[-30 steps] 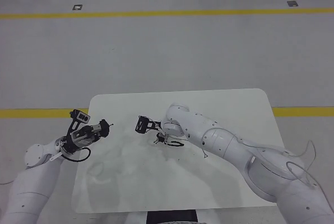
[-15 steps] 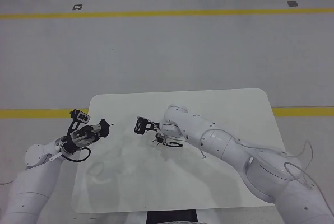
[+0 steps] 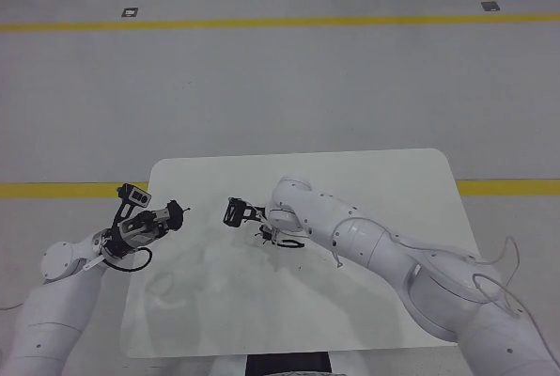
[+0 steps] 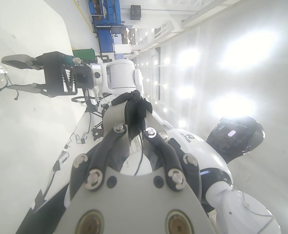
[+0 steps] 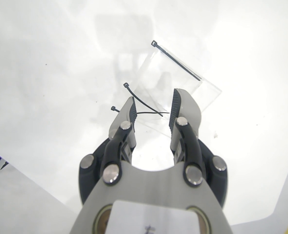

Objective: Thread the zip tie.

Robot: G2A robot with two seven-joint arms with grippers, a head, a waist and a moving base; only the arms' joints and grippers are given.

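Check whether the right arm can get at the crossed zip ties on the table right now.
Probably yes: the right gripper hangs with jaws open right by the crossed zip ties, nothing in between.

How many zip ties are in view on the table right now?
3. One zip tie lies along an edge of the clear sheet; two others cross below the open right gripper. More may be hidden.

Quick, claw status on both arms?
Left claw: closed, apparently pinching a thin zip tie.
Right claw: open, empty, above the loose zip ties on the table.
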